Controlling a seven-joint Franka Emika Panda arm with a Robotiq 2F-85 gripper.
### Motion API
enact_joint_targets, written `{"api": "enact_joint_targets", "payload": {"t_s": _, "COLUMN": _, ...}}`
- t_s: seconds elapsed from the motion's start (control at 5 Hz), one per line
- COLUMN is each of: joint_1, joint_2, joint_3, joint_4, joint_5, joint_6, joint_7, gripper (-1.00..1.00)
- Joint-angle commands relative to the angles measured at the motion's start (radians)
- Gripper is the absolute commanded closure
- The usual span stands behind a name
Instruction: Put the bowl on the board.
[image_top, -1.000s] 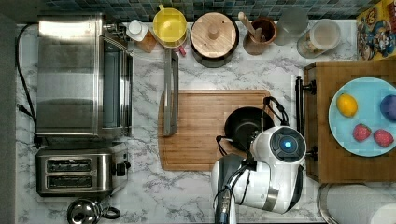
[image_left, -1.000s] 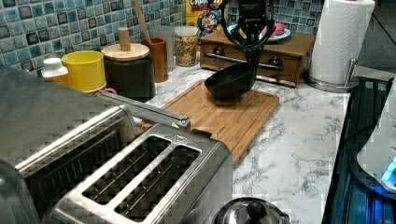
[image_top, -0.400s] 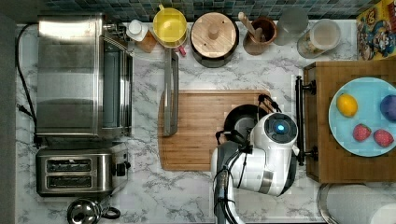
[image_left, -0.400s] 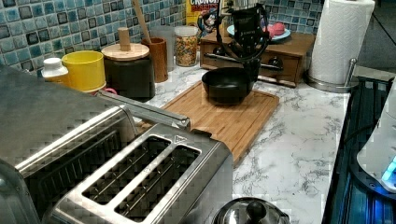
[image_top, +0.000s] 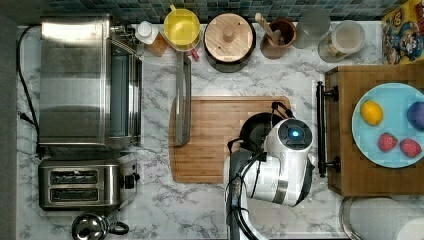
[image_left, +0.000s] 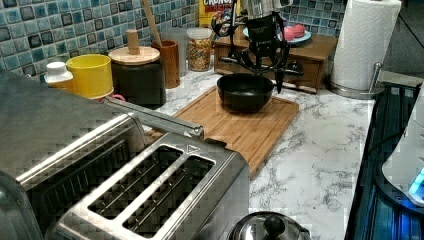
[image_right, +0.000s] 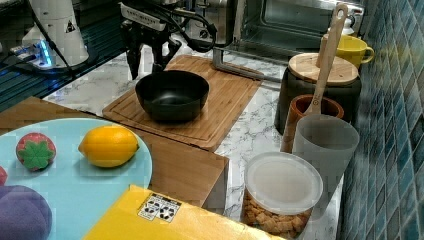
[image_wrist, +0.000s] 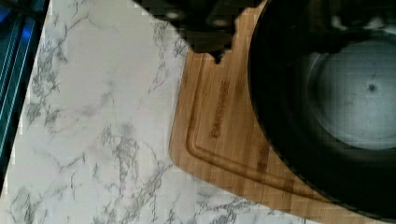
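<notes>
The glossy black bowl (image_top: 254, 131) (image_left: 245, 92) (image_right: 172, 95) (image_wrist: 336, 116) sits upright on the light bamboo board (image_top: 210, 135) (image_left: 235, 125) (image_right: 225, 100) (image_wrist: 219, 121), near the board's end toward the top view's right. My gripper (image_left: 268, 80) (image_right: 148, 64) hangs open just over the bowl's rim on the side nearest the arm's base. One finger is outside the rim and the other is over the bowl. In the top view my arm's wrist (image_top: 287, 150) covers part of the bowl.
A darker wooden tray (image_top: 350, 165) carrying a blue plate of fruit stands just past the board, at the top view's right. The open toaster oven door (image_top: 182, 100) overlaps the board's other end. A black pot (image_top: 229, 35) and a yellow cup (image_top: 181, 27) line the tiled wall.
The bowl was hanging tilted in my gripper above the board, then came down flat onto it. My fingers have since let go and spread at its rim.
</notes>
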Motion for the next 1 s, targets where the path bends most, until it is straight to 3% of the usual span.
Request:
{"api": "enact_joint_targets", "payload": {"t_s": 0.2, "joint_1": 0.011, "joint_2": -0.030, "joint_3": 0.008, "joint_4": 0.112, "joint_5": 0.010, "joint_6": -0.035, "joint_7": -0.052, "gripper": 0.00}}
{"api": "enact_joint_targets", "payload": {"t_s": 0.4, "joint_1": 0.003, "joint_2": -0.038, "joint_3": 0.000, "joint_4": 0.104, "joint_5": 0.033, "joint_6": -0.024, "joint_7": -0.078, "gripper": 0.00}}
{"api": "enact_joint_targets", "payload": {"t_s": 0.6, "joint_1": 0.034, "joint_2": -0.038, "joint_3": -0.030, "joint_4": 0.104, "joint_5": 0.033, "joint_6": -0.024, "joint_7": -0.078, "gripper": 0.00}}
{"api": "enact_joint_targets", "payload": {"t_s": 1.0, "joint_1": 0.000, "joint_2": -0.038, "joint_3": 0.003, "joint_4": 0.104, "joint_5": 0.033, "joint_6": -0.024, "joint_7": -0.078, "gripper": 0.00}}
